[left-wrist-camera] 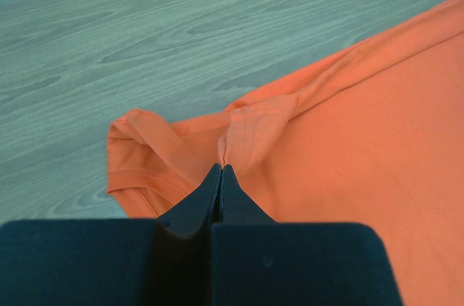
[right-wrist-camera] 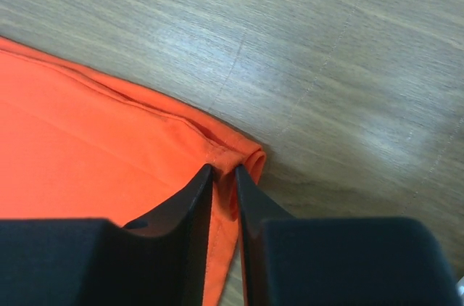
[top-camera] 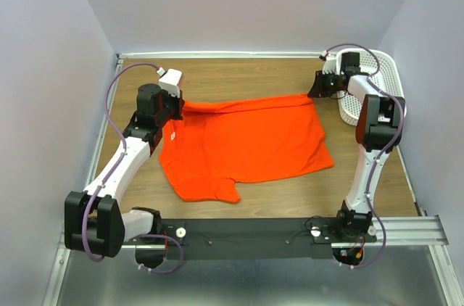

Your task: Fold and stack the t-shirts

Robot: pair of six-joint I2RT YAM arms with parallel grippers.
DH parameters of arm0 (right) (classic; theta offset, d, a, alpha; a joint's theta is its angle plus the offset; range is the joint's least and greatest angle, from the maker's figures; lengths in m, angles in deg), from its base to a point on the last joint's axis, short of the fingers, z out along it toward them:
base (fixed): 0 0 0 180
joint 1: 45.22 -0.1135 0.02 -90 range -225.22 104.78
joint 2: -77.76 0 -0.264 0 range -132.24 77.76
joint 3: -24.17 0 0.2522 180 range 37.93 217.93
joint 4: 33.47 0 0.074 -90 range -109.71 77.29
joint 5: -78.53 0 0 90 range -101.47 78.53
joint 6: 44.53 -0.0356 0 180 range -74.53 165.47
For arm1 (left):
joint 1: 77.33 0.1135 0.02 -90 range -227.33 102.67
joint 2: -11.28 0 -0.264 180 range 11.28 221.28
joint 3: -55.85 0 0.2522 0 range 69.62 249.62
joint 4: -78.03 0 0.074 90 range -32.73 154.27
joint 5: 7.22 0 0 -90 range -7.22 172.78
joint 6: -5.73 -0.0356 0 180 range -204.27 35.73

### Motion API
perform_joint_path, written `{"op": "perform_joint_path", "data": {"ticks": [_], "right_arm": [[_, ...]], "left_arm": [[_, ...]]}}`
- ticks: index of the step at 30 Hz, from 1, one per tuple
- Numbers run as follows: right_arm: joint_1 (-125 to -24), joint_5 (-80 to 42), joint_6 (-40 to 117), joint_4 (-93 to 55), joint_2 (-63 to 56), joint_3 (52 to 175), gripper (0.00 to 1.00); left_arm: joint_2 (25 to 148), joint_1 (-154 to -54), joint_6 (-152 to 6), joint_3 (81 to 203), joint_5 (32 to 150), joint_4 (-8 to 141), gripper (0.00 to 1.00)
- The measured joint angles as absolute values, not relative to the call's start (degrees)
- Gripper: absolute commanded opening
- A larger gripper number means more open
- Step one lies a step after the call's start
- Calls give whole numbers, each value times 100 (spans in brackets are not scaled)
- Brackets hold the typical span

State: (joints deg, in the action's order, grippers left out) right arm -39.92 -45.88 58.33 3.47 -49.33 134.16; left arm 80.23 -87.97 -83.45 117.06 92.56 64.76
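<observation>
One bright orange-red t-shirt (top-camera: pixel 246 143) lies spread on the wooden table, its far edge pulled into a straight line between my two grippers. My left gripper (top-camera: pixel 176 108) is at the shirt's far-left corner. In the left wrist view the left gripper (left-wrist-camera: pixel 221 167) is shut on a bunched fold of the t-shirt (left-wrist-camera: pixel 362 125) near a sleeve. My right gripper (top-camera: pixel 317 91) is at the far-right corner. In the right wrist view the right gripper (right-wrist-camera: pixel 223 170) has its jaws narrowly closed, with the hem corner of the t-shirt (right-wrist-camera: pixel 94 146) pinched between them.
A white lattice basket (top-camera: pixel 384 67) stands at the back right, just behind the right arm. Bare wooden table (top-camera: pixel 239 77) runs behind the shirt to the back wall. The black base rail (top-camera: pixel 246 233) lies along the near edge.
</observation>
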Motion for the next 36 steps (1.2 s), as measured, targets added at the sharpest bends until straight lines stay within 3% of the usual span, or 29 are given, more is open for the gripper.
{"op": "perform_joint_path", "data": {"ticks": [10, 23, 25, 27, 28, 29, 30, 31, 36], "right_arm": [[-4002, -4588, 6016, 353, -4885, 13403, 5], [-4002, -4553, 6565, 349, -3821, 12456, 7], [-4002, -4536, 6703, 353, -3637, 12231, 16], [-4002, -4470, 6875, 334, -3394, 11894, 35], [-4002, -4429, 6930, 358, -3296, 11765, 56], [-4002, -4359, 7079, 345, -3191, 11599, 67], [-4002, -4217, 7197, 323, -3014, 11326, 95], [-4002, -4155, 7308, 342, -2938, 11206, 100], [-4013, -3766, 7549, 356, -2575, 10699, 100]], "left_arm": [[8023, -8797, -8345, 11706, 9273, 6476, 0], [8023, -8797, -8345, 11706, 9297, 6476, 0], [8023, -8797, -8345, 11706, 9297, 6476, 0], [8023, -8797, -8345, 11706, 9308, 6474, 0], [8023, -8797, -8345, 11706, 9321, 6476, 0], [8023, -8797, -8345, 11703, 9335, 6476, 0], [8023, -8797, -8345, 11703, 9350, 6474, 0], [8023, -8797, -8345, 11703, 9359, 6476, 0], [8023, -8797, -8345, 11706, 9407, 6474, 0]]}}
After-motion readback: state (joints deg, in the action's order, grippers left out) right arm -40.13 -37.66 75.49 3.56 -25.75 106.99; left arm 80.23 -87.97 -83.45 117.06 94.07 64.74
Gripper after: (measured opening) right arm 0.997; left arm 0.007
